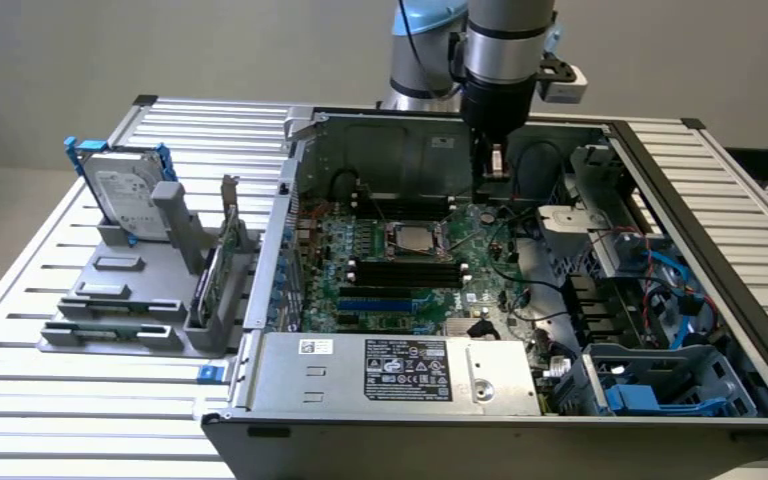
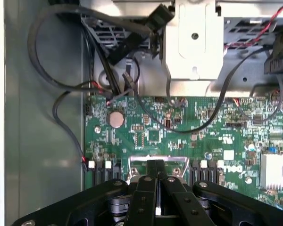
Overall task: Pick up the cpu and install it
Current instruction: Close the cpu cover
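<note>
The cpu [image 1: 411, 238] lies flat, its dull silver top up, in the socket at the middle of the green motherboard [image 1: 357, 250], inside the open computer case [image 1: 651, 200]. Just on its near side run the long black memory slots [image 1: 404, 272], and nearer again the grey power supply [image 1: 398, 368] with its black label spans the case's front edge.

The pincer [image 1: 494, 172] hangs from the arm above the far part of the board, beyond the cpu and apart from it. In the wrist view the pincer [image 2: 156, 165] is clenched, its two black fingers [image 2: 151, 188] pressed together over a silver metal frame on the board. Farther out in that view sit a round coin battery [image 2: 116, 118] and loops of black cable [image 2: 61, 84].

On the exterior view's right, inside the case, a blue drive caddy [image 1: 631, 395] stands at the near corner. On the exterior view's left, outside the case, a grey holder [image 1: 131, 300] rests on the slatted worktop [image 1: 37, 260]; a hard drive [image 1: 128, 195] with a white label stands upright in it, and thin green memory sticks [image 1: 231, 250] stand on edge beside the case wall.
</note>
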### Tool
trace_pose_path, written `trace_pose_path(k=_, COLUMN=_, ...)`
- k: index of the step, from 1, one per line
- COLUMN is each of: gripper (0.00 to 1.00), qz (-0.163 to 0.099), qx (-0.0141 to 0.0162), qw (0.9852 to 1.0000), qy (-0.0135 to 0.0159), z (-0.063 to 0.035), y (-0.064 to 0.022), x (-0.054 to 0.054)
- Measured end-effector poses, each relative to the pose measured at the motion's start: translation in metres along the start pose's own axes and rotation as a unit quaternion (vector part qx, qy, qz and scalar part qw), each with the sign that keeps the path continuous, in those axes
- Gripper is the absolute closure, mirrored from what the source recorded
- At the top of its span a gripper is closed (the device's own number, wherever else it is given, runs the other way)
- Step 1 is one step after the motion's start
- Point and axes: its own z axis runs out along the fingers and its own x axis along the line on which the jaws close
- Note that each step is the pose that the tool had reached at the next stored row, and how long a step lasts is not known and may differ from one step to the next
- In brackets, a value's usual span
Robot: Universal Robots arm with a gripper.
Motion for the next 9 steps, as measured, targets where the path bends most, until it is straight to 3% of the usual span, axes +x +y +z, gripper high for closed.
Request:
trace_pose_path(k=5, gripper=0.89, qz=0.000, qx=-0.0184, qw=0.9998, qy=0.0003, z=0.0012, y=0.0047, x=0.0000)
trace_pose_path(k=9, gripper=0.89, qz=-0.001, qx=-0.0241, qw=0.9997, qy=-0.0005, z=0.0060, y=0.0047, x=0.0000)
